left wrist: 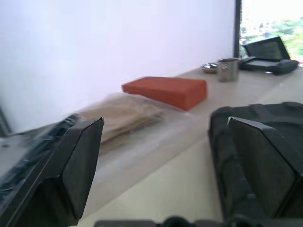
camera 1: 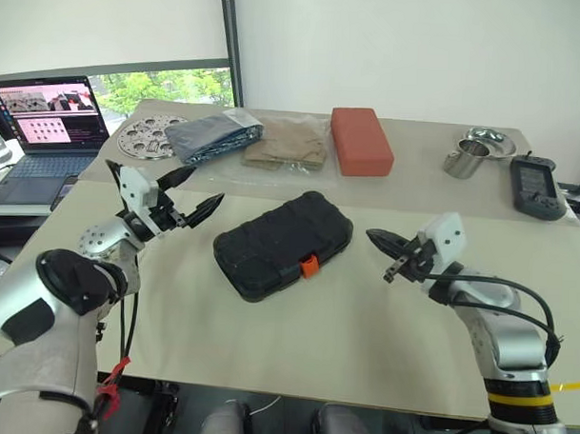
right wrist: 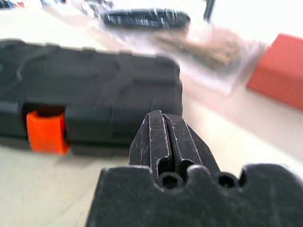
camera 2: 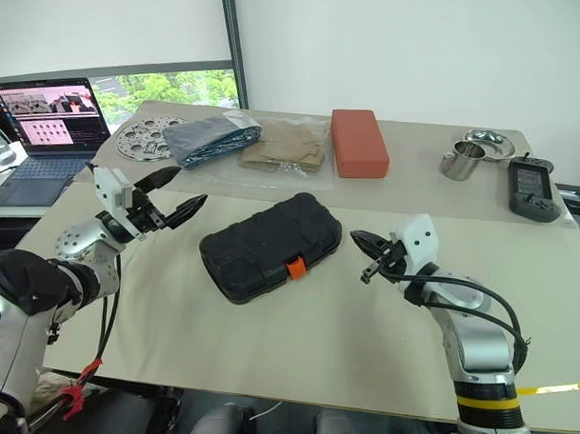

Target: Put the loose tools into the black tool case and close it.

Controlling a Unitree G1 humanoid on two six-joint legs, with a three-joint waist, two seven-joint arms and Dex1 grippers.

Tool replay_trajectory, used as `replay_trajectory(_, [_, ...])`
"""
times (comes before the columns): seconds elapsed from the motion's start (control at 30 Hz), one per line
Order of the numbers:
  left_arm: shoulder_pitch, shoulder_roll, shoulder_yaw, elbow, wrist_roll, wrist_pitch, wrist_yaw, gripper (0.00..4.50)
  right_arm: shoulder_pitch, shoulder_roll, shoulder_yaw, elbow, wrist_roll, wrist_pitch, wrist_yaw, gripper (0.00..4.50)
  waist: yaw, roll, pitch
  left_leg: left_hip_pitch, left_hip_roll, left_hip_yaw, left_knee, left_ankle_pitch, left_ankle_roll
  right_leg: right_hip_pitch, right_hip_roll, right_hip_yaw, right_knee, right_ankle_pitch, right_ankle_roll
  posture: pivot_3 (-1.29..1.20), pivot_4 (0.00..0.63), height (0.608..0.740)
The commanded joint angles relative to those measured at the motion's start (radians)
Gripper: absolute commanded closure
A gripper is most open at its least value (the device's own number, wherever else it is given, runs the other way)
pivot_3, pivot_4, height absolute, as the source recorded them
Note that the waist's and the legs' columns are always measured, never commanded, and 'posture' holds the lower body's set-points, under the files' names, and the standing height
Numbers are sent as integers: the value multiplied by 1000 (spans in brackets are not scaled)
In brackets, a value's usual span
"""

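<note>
Centre of the frame, on the beige table [camera 1: 362, 324]: the black tool case [camera 1: 283, 243] lies shut, ribbed shell up, small orange latch [camera 1: 309, 266] facing the near edge. No loose tools visible outside it. Left gripper [camera 1: 190, 206], jaws fully spread and empty, hovers left of it; right gripper [camera 1: 394, 251], jaws pressed together and empty, right of it. Judgement: confirm the latch is seated; keep both grippers off the shell.

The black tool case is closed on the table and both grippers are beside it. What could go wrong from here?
1. The black tool case is shut, but the orange latch may not be fully snapped; I cannot tell.
2. The left gripper is open, apart from the case; a swing inward could push it.
3. The right gripper is shut and points toward the latch side; moving forward could knock it.
</note>
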Motion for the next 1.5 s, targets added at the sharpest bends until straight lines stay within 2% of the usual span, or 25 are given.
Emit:
replay_trajectory(0.03, [8, 28, -94, 22, 19, -230, 134, 0, -27, -15, -42, 42, -3, -106, 14, 4431, 5, 0, 0, 0, 0, 0, 0, 0, 0, 0, 0, 0, 0, 0, 0, 0, 150, 740])
replay_trajectory(0.07, [41, 13, -158, -49, 39, -306, 170, 0, -32, -18, -45, 58, -7, -122, 16, 4431, 9, 0, 0, 0, 0, 0, 0, 0, 0, 0, 0, 0, 0, 0, 0, 0, 150, 740])
replay_trajectory(0.13, [160, -31, -258, -342, 45, -374, 240, 0, -40, -22, -49, 83, -9, -142, 19, 4431, 9, 2, 0, 1, 0, 1, 0, 0, 0, 0, -1, 1, 1, 0, 0, 0, 150, 740])
replay_trajectory(0.23, [338, -77, -322, -796, 34, -279, 346, 0, -44, -27, -51, 102, -10, -160, 18, 4431, 9, 3, 0, 4, 2, 1, -2, 0, 0, 1, -2, 3, 3, 0, -1, 0, 150, 740])
replay_trajectory(0.33, [470, -106, -343, -1163, 37, -81, 453, 0, -41, -33, -52, 110, -8, -170, 15, 4431, 15, 3, 0, 3, 4, 0, 0, 0, 0, 0, -2, 3, 5, 1, -2, 0, 150, 740])
replay_trajectory(0.47, [567, -140, -392, -1407, -61, 208, 496, 0, -31, -35, -51, 105, -8, -171, 10, 4431, 19, 4, 0, 4, 2, 1, 2, 0, 0, 2, -3, 5, 4, 1, -2, 0, 150, 740])
replay_trajectory(0.7, [645, -270, -441, -1807, -560, 1022, 410, 0, -20, -47, -68, 114, 10, -117, -2, 4431, 16, 3, 0, 3, 2, 1, 3, 0, -1, 3, -2, 5, 4, 1, -1, 0, 150, 740])
replay_trajectory(0.87, [726, -258, -433, -2021, -913, 1527, 359, 0, 8, -61, -57, 101, 19, -69, 10, 4431, 7, 3, 0, 5, 2, 0, 2, 2, -3, 3, 0, 7, 4, 1, -1, 0, 150, 740])
replay_trajectory(0.93, [758, -236, -427, -2078, -1000, 1653, 350, 0, 18, -62, -67, 97, 32, -56, 11, 4431, 6, 3, 1, 6, 2, -1, 1, 2, -4, 3, 1, 8, 4, 1, -1, 0, 150, 740])
replay_trajectory(1.03, [801, -212, -393, -2119, -1088, 1745, 338, 0, 35, -69, -88, 106, 49, -55, 26, 4431, 4, 3, 1, 6, 2, -1, 1, 3, -5, 3, 1, 10, 4, 1, -1, 0, 150, 740])
replay_trajectory(1.23, [947, -128, -393, -2194, -1097, 1783, 258, 0, 110, -91, -122, 135, 84, -97, 109, 4431, 7, 2, 1, 8, 2, -1, -1, 3, -5, 5, 1, 14, 1, 1, -1, 0, 150, 740])
replay_trajectory(1.33, [1043, -82, -423, -2221, -1032, 1738, 206, 0, 161, -112, -127, 149, 92, -120, 176, 4431, 10, 2, 1, 8, 1, 0, -1, 2, -5, 5, 1, 18, 0, 1, -1, 0, 150, 740])
replay_trajectory(1.43, [1143, -44, -470, -2208, -902, 1629, 174, 0, 204, -137, -144, 162, 144, -85, 249, 4431, 13, 2, 1, 8, 1, 0, -1, 2, -4, 5, 0, 20, -1, 1, -2, 0, 150, 740])
replay_trajectory(1.5, [1180, -35, -495, -2178, -831, 1552, 162, 0, 218, -154, -139, 181, 125, -127, 275, 3901, 14, 2, 1, 9, 1, 1, -2, 2, -4, 5, 0, 21, -1, 1, -2, 0, 150, 740])
